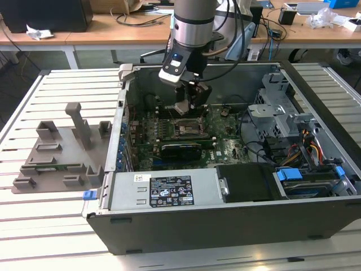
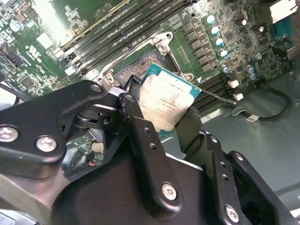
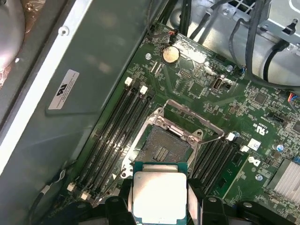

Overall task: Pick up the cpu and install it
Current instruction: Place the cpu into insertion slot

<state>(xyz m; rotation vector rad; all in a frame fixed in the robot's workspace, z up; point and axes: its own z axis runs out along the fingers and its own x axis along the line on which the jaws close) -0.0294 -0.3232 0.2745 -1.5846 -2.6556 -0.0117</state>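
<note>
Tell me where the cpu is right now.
In both wrist views the cpu sits clamped in the gripper, held in the air close by the empty socket on the motherboard, inside the open computer case.

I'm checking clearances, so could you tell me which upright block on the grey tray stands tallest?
The slim post near the grey tray's middle; it rises well above the squat blocks around it.

The bare square metal-framed socket [image 3: 163,145] has open air above it, up to the black gripper [image 1: 190,103] holding the flat silvery cpu [image 3: 159,199]. Long black slots [image 3: 116,127] sit on 2 sides; grey metal case walls [image 1: 119,132] probably block sideways reach.
</note>
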